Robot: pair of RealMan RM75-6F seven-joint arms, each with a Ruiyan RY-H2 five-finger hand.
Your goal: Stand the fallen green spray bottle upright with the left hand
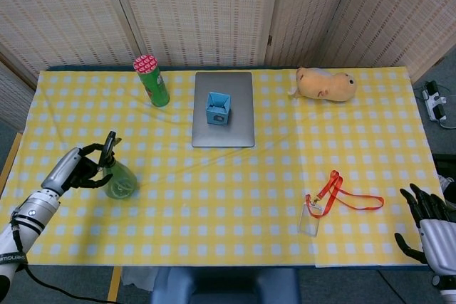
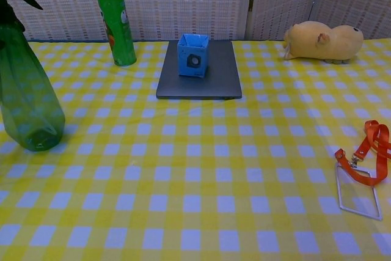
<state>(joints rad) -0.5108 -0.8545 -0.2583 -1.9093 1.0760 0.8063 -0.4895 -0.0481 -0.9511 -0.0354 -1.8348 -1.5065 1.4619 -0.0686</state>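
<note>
The green spray bottle [image 1: 119,181] stands upright on the yellow checked cloth near the table's left edge, its black sprayer head [image 1: 109,144] on top. My left hand [image 1: 77,169] is right beside it on the left. Its fingers curl toward the neck and upper body and touch the bottle. In the chest view the green spray bottle [image 2: 27,93] fills the left edge and the left hand is out of frame. My right hand [image 1: 429,220] hangs off the table's front right corner, fingers apart, holding nothing.
A green tube can [image 1: 152,80] stands at the back left. A blue box [image 1: 218,107] sits on a grey laptop [image 1: 223,129]. A tan plush toy [image 1: 326,84] lies at the back right. An orange lanyard with a clear badge [image 1: 335,194] lies front right.
</note>
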